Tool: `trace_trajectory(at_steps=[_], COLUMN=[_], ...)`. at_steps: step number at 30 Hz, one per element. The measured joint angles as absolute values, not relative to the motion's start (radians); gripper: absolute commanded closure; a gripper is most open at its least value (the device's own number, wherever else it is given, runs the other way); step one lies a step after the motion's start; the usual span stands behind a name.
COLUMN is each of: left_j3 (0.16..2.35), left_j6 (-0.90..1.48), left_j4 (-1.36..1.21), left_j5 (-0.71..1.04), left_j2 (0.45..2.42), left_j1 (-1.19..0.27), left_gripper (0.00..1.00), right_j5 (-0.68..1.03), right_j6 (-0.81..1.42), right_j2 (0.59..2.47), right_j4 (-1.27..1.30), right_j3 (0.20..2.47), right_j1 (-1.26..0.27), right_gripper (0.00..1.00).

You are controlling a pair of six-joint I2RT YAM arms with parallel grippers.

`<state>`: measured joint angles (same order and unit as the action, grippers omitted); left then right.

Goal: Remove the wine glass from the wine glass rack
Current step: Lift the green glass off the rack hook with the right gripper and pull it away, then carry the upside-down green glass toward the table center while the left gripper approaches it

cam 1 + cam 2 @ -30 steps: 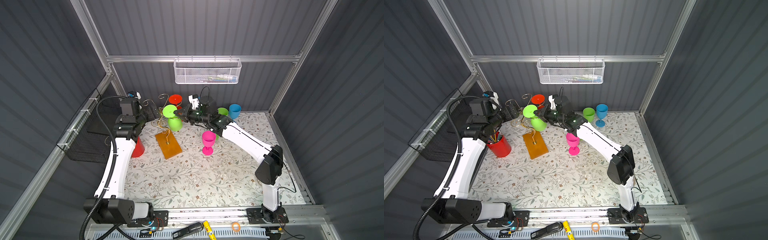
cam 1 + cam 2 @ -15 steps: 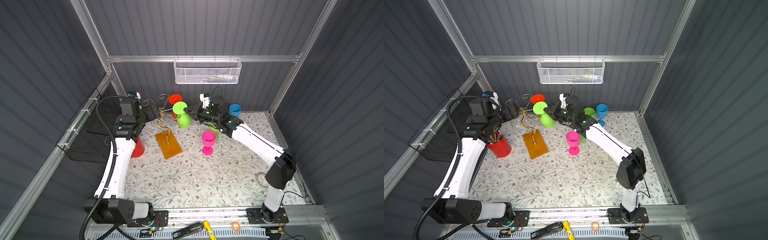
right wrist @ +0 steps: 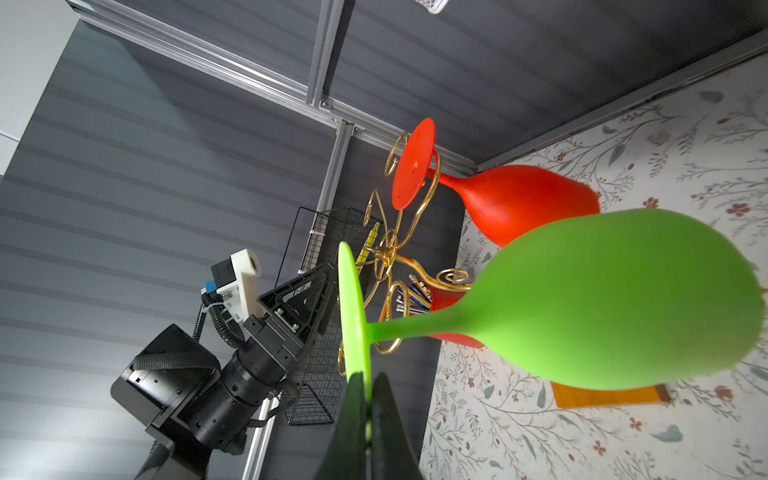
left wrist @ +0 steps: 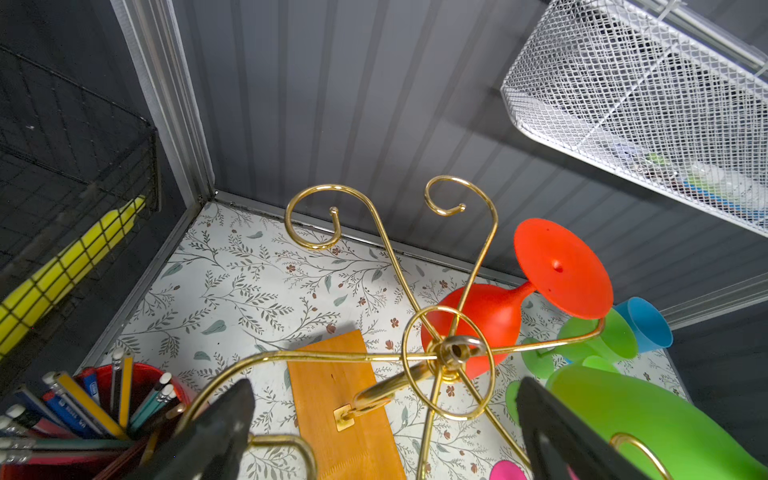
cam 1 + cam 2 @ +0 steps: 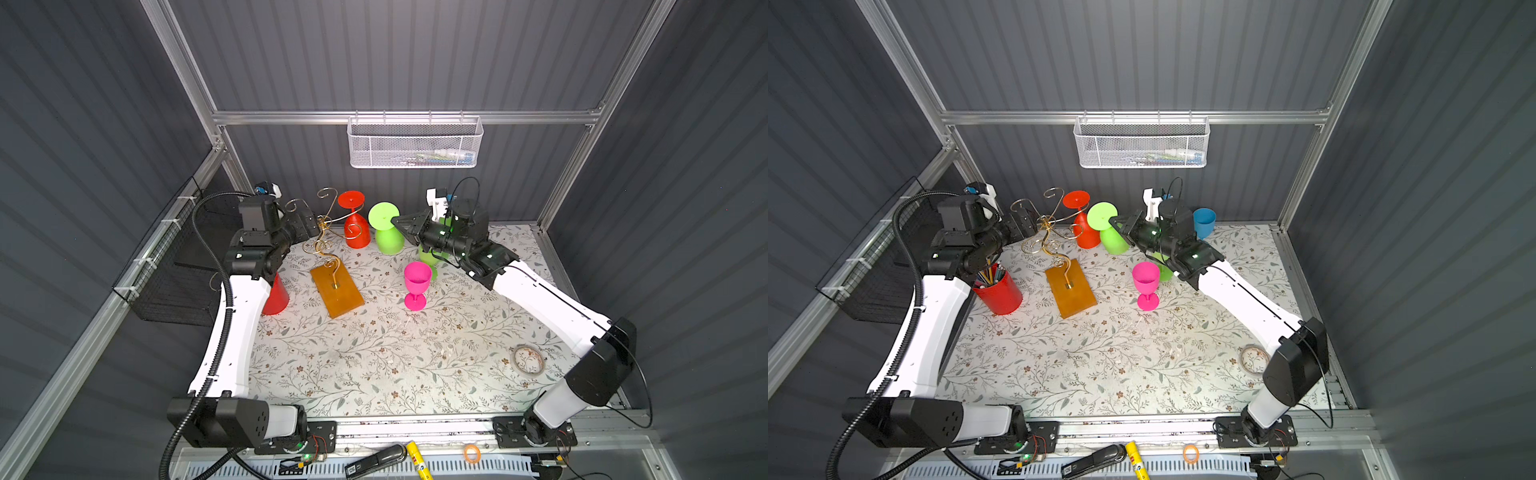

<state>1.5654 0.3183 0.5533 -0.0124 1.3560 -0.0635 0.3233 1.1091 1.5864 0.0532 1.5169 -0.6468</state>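
Dark grey ribbed walls point(image 5: 415, 54) box in the whole cell, with aluminium framing, a white mesh basket point(image 5: 414, 143) hung on the back wall and a black wire basket point(image 5: 174, 282) on the left one. Floor of the workspace is a floral-print mat point(image 5: 374, 365). On it are a red pencil cup point(image 5: 998, 291), an upright pink glass point(image 5: 417, 282), a blue glass point(image 5: 1204, 220) at the back and a roll of tape point(image 5: 528, 359) off to the right.

The wine glass rack point(image 5: 336, 286) stands left of centre on its orange wooden base, gold scroll arms curling out at the top. A red glass point(image 5: 357, 232) hangs foot-up in one of those curls.

The green wine glass point(image 5: 388, 232) is up in the air just right of the red one, foot up, bowl down and tilted. The right gripper point(image 3: 368, 390) pinches the rim of its foot, fingers nearly together with only the thin disc between them. In both top views the glass looks clear of the rack, but the right wrist view has a gold curl right behind the stem, so it's hard to say for sure.

The left gripper point(image 4: 384, 388) sits at the rack's left side with its fingers point(image 4: 216, 432) spread wide, holding nothing, gold wire arms running just beside them.
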Motion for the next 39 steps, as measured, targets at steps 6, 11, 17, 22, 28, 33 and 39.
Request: trace_trajectory(at_steps=[6,11,17,22,28,33,39], left_j3=[1.576,1.593,1.677,1.752,1.787,1.787,1.802], left_j6=[0.319,0.320,0.324,0.327,0.355,0.407,0.482], left_j4=[0.569,0.596,0.657,0.707,0.768,0.803,0.816], left_j5=[-0.007,-0.009,-0.027,-0.060,-0.079,-0.062,-0.020], left_j2=[1.355,1.355,1.357,1.360,1.377,1.402,1.407], left_j1=[-0.064,-0.064,-0.067,-0.109,-0.177,-0.211,-0.214], left_gripper=[0.02,0.02,0.03,0.04,0.07,0.09,0.12], right_j5=[0.265,0.234,0.199,0.159,0.105,0.089,0.089], right_j6=[1.038,0.957,0.833,0.724,0.582,0.457,0.314], right_j2=[1.464,1.369,1.243,1.182,1.144,1.118,1.092], right_j4=[0.040,0.022,0.005,-0.031,-0.063,-0.080,-0.082], right_j3=[1.393,1.340,1.260,1.219,1.181,1.136,1.121], right_j1=[-0.647,-0.647,-0.646,-0.646,-0.643,-0.641,-0.641], right_gripper=[1.00,1.00,1.00,1.00,1.00,1.00,1.00])
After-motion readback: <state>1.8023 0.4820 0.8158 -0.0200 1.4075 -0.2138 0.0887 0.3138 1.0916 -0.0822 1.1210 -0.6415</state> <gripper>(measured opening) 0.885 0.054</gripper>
